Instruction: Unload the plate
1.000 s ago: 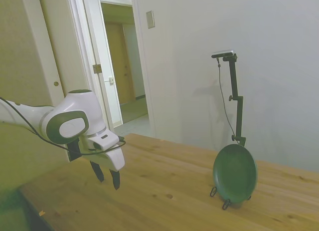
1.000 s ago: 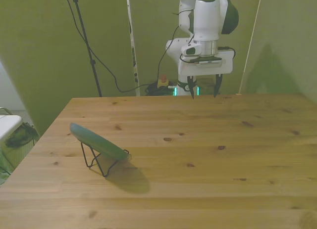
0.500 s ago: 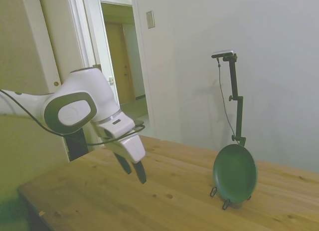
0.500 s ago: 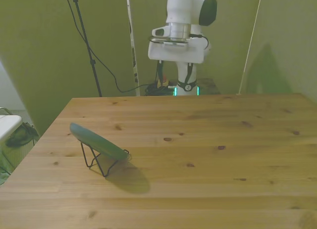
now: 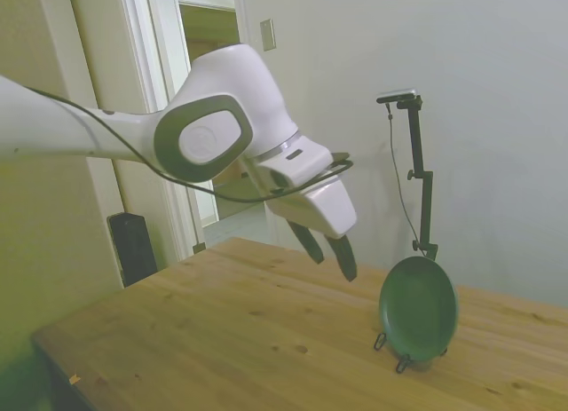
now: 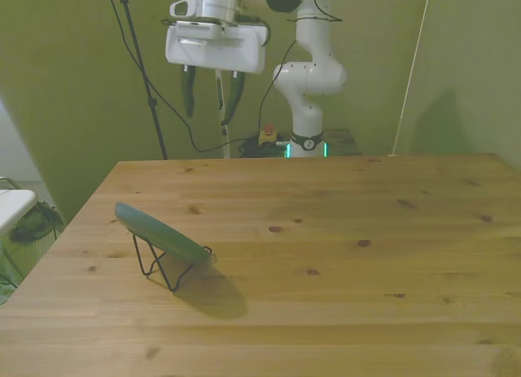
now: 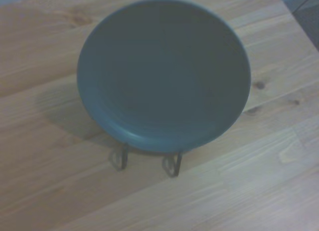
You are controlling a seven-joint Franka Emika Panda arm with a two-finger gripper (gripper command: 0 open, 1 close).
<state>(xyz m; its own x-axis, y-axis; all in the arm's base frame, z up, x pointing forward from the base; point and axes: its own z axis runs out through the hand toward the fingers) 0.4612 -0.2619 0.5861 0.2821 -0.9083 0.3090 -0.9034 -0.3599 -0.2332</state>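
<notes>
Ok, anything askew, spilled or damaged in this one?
Nothing stands out. The round dark green plate leans tilted in its thin black wire stand on the wooden table, as a stand holds it, with no chips or spills visible. The tool hangs open, apart from the plate.

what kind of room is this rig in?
Probably an ordinary indoor room used as a robot test space: a bare wooden table, an open doorway behind, and cables trailing on the floor behind the table. Only a plate on a wire stand.
</notes>
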